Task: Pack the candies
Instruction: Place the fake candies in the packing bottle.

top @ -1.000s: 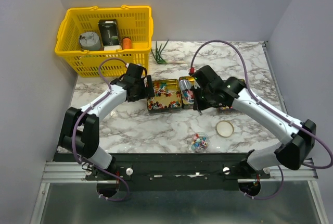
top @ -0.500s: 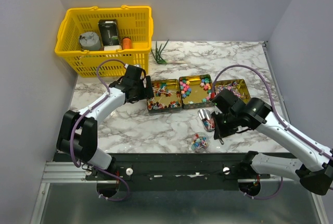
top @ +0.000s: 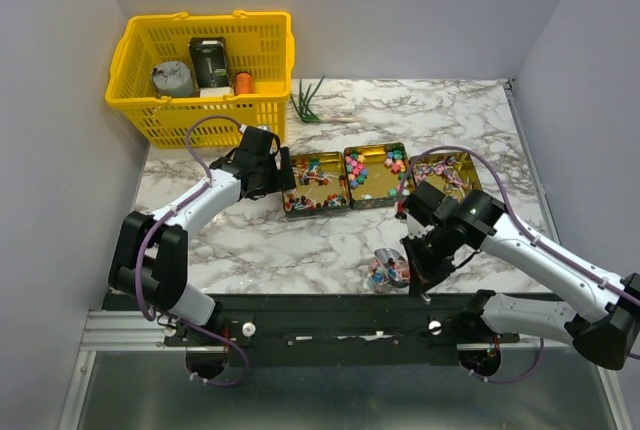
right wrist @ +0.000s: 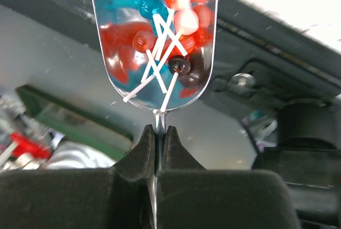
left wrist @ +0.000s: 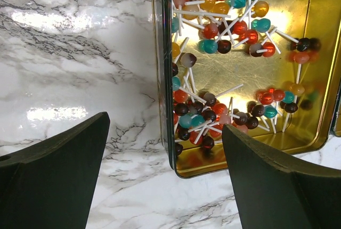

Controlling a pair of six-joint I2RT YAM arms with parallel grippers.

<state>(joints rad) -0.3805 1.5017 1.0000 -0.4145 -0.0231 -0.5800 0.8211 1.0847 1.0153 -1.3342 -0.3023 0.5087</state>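
We see the right claw [right wrist: 158,133] clenched on the thin handle of a shiny scoop [right wrist: 114,74]. It carries some of the candies [right wrist: 176,21] (small balls on white sticks) near the front edge of the desk [top: 300,240]. More candies fill three gold tins [top: 462,182] at mid-desk. The left claw [left wrist: 164,125] is released, spread wide at the leftmost tin's corner.

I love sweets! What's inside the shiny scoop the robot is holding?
Little lollipops with white sticks lie in the scoop: red, blue, pink and one dark. Any underneath those are hidden.
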